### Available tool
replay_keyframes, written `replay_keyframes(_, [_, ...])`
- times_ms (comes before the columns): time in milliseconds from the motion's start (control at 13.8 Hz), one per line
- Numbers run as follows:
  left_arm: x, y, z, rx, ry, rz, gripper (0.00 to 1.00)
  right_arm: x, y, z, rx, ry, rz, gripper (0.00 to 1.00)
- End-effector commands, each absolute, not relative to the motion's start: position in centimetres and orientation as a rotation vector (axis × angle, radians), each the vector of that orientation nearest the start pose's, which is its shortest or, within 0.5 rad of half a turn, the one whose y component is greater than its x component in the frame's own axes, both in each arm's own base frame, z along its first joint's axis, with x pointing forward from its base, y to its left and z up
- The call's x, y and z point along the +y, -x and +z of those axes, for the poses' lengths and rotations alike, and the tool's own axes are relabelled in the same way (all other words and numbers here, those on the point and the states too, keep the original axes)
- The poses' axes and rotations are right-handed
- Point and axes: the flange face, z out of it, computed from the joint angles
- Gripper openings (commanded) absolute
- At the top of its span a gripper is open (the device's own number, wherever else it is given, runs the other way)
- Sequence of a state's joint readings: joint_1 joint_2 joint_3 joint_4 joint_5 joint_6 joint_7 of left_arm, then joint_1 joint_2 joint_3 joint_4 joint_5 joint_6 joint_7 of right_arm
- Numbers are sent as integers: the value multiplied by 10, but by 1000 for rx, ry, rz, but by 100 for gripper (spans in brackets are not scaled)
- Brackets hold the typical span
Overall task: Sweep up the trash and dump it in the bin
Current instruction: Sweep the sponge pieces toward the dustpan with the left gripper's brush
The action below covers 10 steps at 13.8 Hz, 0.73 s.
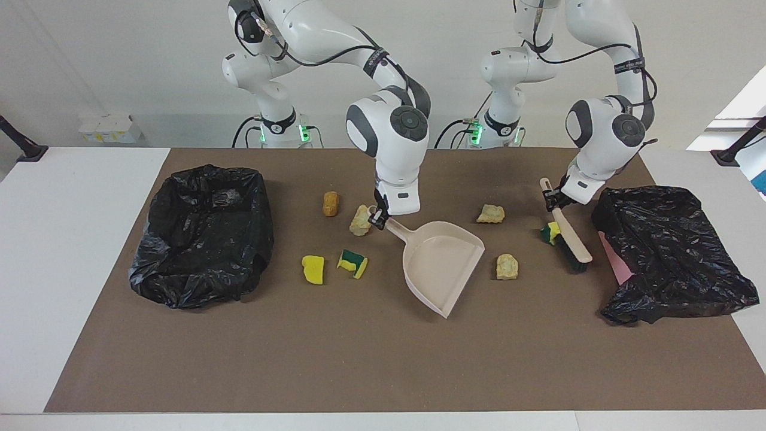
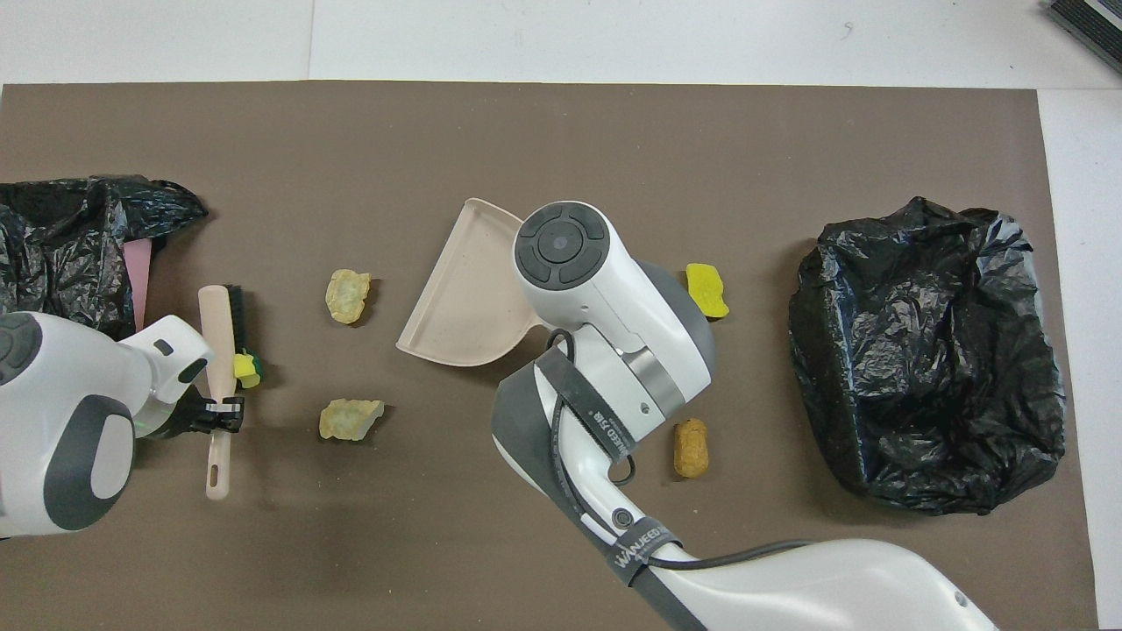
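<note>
Right pincer [image 1: 378, 219] clamped on dustpan [image 1: 441, 263] handle, its arm hiding one sponge scrap overhead, left pincer [image 1: 553, 198] gripping brush [image 1: 568, 234], bristles half covering yellow-green sponge [image 1: 551, 232], remaining trash [image 1: 506, 266] scattered mid-table.

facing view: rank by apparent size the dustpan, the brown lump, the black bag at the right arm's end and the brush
1. black bag at the right arm's end
2. dustpan
3. brush
4. brown lump
</note>
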<state>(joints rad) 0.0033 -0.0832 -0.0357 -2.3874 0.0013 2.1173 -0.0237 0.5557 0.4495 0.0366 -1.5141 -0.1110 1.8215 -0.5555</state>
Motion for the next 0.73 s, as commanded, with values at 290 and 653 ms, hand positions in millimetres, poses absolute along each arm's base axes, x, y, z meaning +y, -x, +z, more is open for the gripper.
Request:
replay_keyframes(290, [-112,-446,340,314,3080,351,0,338,-551,383,-2227,2443,333,0])
replay_keyframes(653, [-169,-461,346,482,3077,326,0,336,-546,368,-2393,2311,315,0])
